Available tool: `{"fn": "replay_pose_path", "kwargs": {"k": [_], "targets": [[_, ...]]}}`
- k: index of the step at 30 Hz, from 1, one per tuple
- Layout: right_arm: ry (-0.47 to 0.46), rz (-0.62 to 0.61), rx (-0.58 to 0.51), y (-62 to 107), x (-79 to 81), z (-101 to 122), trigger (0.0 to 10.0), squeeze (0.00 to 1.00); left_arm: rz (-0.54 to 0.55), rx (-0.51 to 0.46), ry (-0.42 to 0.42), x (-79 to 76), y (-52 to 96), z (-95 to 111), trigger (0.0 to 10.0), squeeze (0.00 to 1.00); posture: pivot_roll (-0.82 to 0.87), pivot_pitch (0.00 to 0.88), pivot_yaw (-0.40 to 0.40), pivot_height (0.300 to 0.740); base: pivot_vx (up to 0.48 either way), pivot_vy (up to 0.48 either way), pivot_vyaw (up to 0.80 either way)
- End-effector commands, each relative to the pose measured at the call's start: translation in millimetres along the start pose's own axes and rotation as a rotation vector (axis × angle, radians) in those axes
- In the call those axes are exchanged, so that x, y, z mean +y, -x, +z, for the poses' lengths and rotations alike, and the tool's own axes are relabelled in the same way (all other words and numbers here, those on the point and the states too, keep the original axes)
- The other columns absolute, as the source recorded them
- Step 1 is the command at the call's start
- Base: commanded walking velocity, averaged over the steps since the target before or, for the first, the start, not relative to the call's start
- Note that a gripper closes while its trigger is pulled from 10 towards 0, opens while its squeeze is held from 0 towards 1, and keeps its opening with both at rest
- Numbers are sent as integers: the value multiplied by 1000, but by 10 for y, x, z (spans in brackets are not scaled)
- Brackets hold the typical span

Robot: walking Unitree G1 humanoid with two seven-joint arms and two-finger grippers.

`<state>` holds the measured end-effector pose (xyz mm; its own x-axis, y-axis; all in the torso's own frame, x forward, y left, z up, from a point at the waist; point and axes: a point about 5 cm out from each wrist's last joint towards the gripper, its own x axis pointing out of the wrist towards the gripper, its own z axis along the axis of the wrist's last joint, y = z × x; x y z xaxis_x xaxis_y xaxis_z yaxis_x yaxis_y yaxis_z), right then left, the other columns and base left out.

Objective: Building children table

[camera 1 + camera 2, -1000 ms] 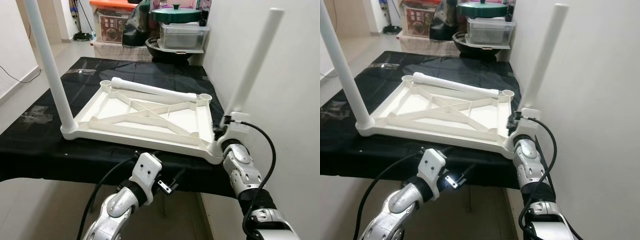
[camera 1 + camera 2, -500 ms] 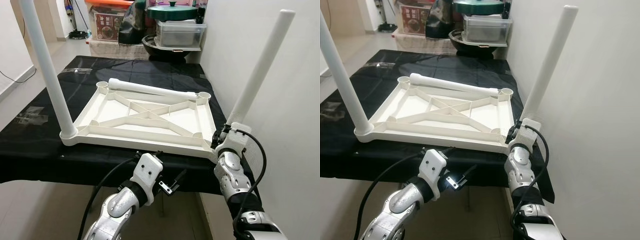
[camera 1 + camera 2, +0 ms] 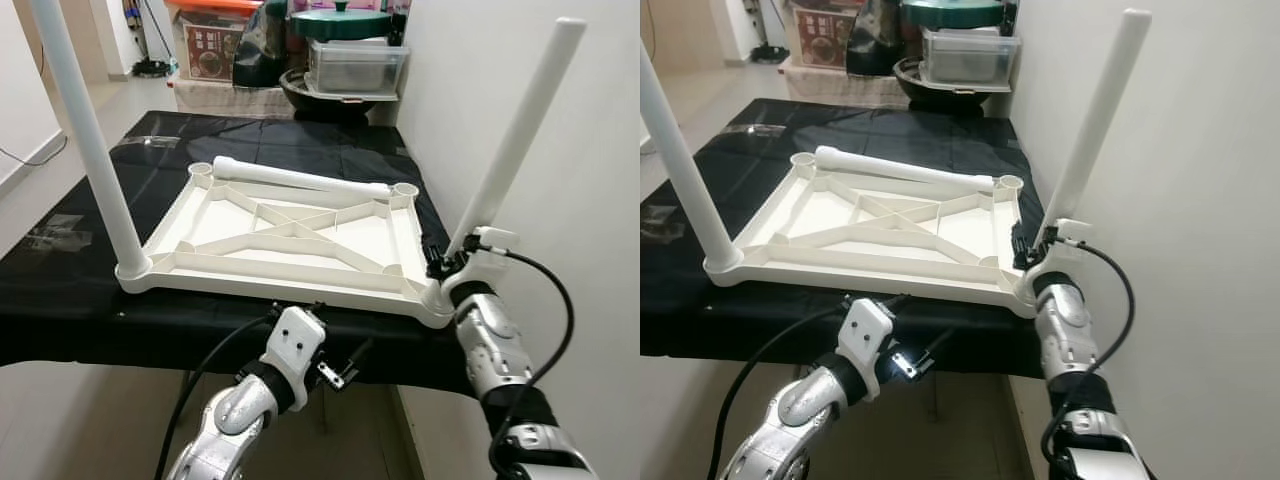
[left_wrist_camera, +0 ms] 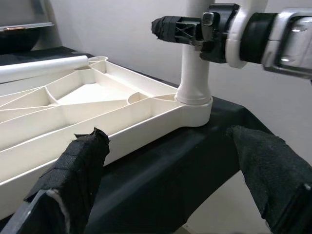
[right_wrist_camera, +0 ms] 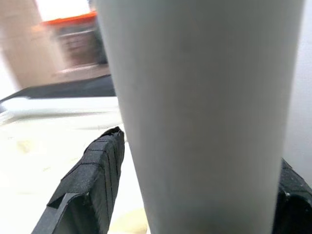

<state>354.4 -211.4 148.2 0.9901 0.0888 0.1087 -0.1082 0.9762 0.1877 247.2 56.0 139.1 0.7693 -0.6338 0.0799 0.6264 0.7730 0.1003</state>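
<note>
A white plastic tabletop (image 3: 270,272) lies upside down on a black-covered table (image 3: 60,300). One white leg (image 3: 85,140) stands in its near left corner socket. A second leg (image 3: 515,130) stands in the near right corner socket (image 4: 194,105). My right gripper (image 3: 442,264) is open around this leg just above the socket, a finger (image 5: 97,165) on each side of it. A third leg (image 3: 300,178) lies loose along the tabletop's far edge. My left gripper (image 3: 340,365) hangs open below the table's front edge with nothing between its fingers (image 4: 73,170).
A white wall (image 3: 600,200) runs close along the table's right side. Behind the table stand a clear lidded box (image 3: 355,68), a green pot lid (image 3: 340,22) and cartons (image 3: 210,45). Bare floor (image 3: 60,420) lies in front and to the left.
The view has shifted a little. My right wrist dipped and rose again, and is open around the near right leg at its socket. The left arm has not moved.
</note>
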Motion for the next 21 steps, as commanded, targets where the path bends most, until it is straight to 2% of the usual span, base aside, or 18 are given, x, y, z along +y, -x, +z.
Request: {"fn": "replay_pose_path", "kwargs": {"k": [1,2,3,4,9,10,11,12,14,15,16,17,20,21], "targets": [[-14,198,40,39,177,-37,10000,0,-6,10,6,-14,-10,-26,10000,0,169,0,-97,740,0,0,0],[-4,317,58,81,262,-31,10000,0,-6,11,6,-13,-10,-26,10000,0,169,0,-97,740,0,0,0],[-4,317,58,81,262,-31,10000,0,-6,11,6,-13,-10,-26,10000,0,169,0,-97,740,0,0,0],[19,472,90,142,379,-40,10000,0,-7,12,6,-9,-9,-25,10000,0,171,0,-96,740,0,0,0],[36,561,117,178,449,-65,10000,0,-7,12,6,-7,-8,-26,10000,0,171,0,-96,740,0,0,0],[41,653,143,225,524,-91,10000,0,-7,12,5,-8,-8,-26,10000,0,171,0,-96,740,0,0,0],[41,653,143,225,524,-91,10000,0,-7,12,5,-8,-8,-26,10000,0,171,0,-96,740,0,0,0],[46,731,167,270,590,-115,10000,0,-8,12,4,-8,-8,-26,10000,0,171,0,-96,740,0,0,0],[46,731,167,270,590,-115,10000,0,-8,12,4,-8,-8,-26,10000,0,171,0,-96,740,0,0,0],[51,800,190,311,648,-138,10000,0,-8,11,4,-9,-7,-25,10000,0,177,0,-99,740,0,0,0],[48,846,205,334,697,-153,8667,0,-8,11,3,-10,-7,-24,10000,0,177,0,-99,740,0,0,0],[54,846,211,324,717,-162,0,0,-8,11,4,-10,-7,-24,10000,0,177,0,-99,740,0,0,0],[57,841,214,315,727,-166,0,0,-9,11,4,-11,-7,-25,10000,0,177,0,-99,740,0,0,0],[64,802,209,277,717,-170,0,0,-9,12,4,-11,-7,-26,10000,0,177,0,-99,740,0,0,0]]}}
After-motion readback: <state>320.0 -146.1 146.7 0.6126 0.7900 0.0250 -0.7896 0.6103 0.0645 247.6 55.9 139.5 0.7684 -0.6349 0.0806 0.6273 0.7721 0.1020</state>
